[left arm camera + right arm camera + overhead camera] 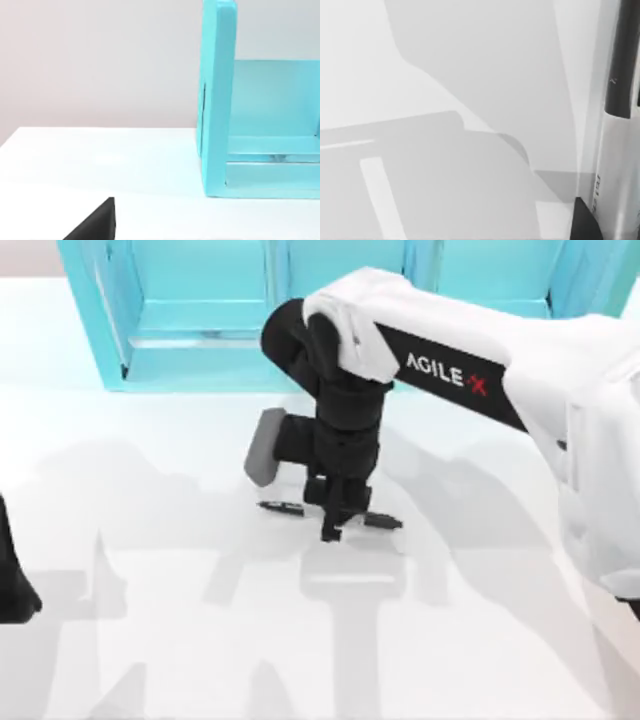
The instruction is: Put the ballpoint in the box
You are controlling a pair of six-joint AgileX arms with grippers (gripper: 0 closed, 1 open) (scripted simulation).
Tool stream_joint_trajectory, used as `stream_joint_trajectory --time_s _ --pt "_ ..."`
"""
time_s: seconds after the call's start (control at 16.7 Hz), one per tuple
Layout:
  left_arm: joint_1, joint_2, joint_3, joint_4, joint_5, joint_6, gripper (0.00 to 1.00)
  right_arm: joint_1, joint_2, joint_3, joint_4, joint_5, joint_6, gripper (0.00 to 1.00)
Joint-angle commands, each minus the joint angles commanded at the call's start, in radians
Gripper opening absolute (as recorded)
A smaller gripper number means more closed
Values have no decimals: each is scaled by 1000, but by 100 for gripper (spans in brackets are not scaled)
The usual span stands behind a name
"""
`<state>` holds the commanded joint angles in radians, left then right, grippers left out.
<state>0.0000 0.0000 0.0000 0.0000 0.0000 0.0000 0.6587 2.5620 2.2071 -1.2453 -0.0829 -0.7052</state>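
Observation:
The ballpoint (380, 521) lies flat on the white table near its middle, black ends sticking out to either side of my right gripper (333, 525). The gripper points straight down onto the pen's middle. In the right wrist view the ballpoint (616, 165) runs along the picture's edge, with a black end and a grey-white band bearing small print. My left gripper (12, 585) stays parked at the table's left edge, and a black corner of it (95, 225) shows in the left wrist view. The box is out of view.
A large turquoise shelf unit (200, 330) stands along the back of the table, just behind the right arm; its side wall (217, 100) rises ahead of the left wrist. White table surface spreads in front of the pen and to its left.

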Motion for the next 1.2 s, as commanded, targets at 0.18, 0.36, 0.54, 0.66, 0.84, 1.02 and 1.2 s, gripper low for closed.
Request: stream_joint_trajectory --time_s 0.18,0.36,0.54,0.66,0.84,1.02,1.2 --pt "0 0 0 0 0 0 100 -2 33 102 -89 -2 1 0" --pt "0 0 0 0 0 0 100 -4 75 292 -225 -3 2 0" --pt "0 0 0 0 0 0 100 -2 114 503 -369 -2 0 0" --pt "0 0 0 0 0 0 100 -2 134 609 -455 0 -1 0" --pt "0 0 0 0 0 0 100 -2 152 691 -531 3 -1 0" --pt "0 0 0 0 0 0 100 -2 153 696 -537 3 -1 0" --pt "0 0 0 0 0 0 100 -8 141 693 -528 4 9 0"
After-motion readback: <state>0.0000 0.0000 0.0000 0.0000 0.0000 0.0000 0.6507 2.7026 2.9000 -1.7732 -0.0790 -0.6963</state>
